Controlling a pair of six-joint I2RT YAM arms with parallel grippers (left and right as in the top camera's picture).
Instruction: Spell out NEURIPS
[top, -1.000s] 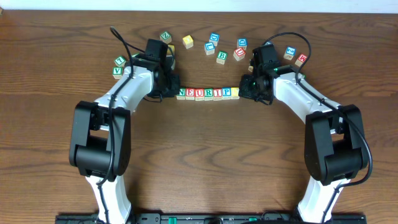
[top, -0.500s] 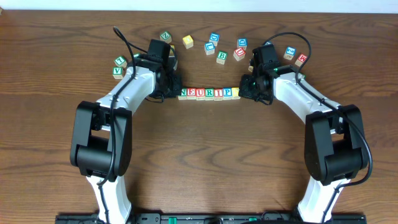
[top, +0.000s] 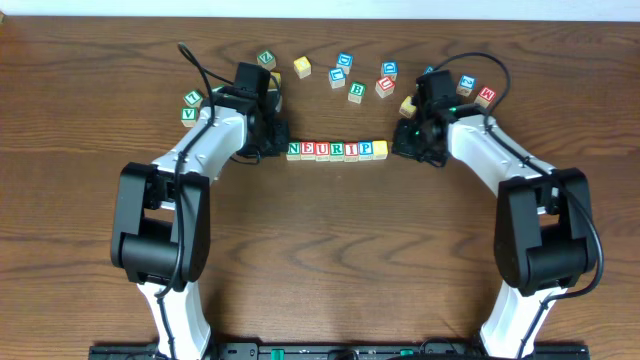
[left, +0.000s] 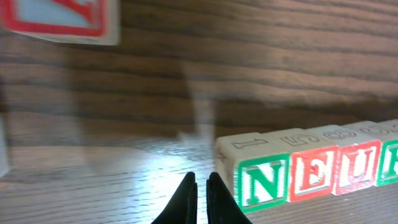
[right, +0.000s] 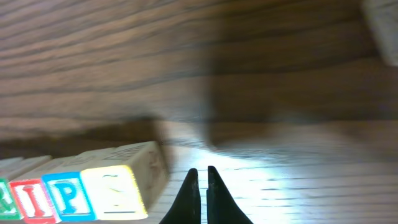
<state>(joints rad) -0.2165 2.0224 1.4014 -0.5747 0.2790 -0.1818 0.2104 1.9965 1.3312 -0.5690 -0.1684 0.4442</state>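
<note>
The row of coloured wooden letter blocks (top: 336, 150) lies toward the far edge of the brown wooden desk (top: 320, 260), midway across, reading NEURIPS; the left gripper (left: 200, 179) and right gripper (right: 199, 171) are pinched closed and empty near its ends, so I judge the spelling done and the next move a careful lift clear without nudging.

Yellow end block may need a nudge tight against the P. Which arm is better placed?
Right. The right end effector, shut, sits just off the yellow block at the row's P end. The left end effector is at the far end, beside the N block.
</note>
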